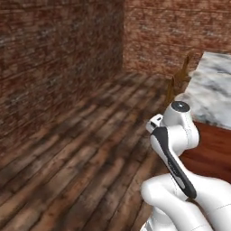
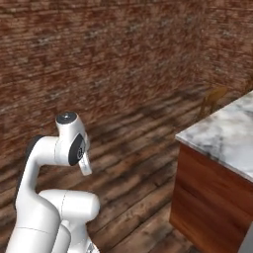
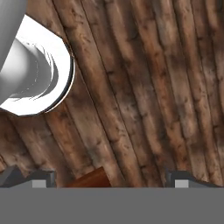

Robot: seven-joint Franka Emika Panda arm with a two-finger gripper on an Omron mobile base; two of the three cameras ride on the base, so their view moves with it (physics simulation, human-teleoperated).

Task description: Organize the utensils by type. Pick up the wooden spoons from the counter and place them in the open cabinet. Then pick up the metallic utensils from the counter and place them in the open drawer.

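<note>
A plank floor (image 1: 67, 162) and brick walls (image 2: 99, 54) take up most of what I face. The counter (image 2: 222, 133), marble-topped, sits off to my right with only its near corner showing; I can't make out any spoons or metal utensils on it. My gripper (image 3: 111, 179) hangs wide open and empty over the floor. Driving in blind, I risk clipping that corner with my folded arm.

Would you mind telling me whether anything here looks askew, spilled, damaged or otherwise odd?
Nothing stands out. The marble counter looks intact, with nothing spilled on the part in view, and the wooden plank floor beside it is bare. A wooden chair stands upright at the counter's far end. The gripper hangs open above the floor, holding nothing.
</note>
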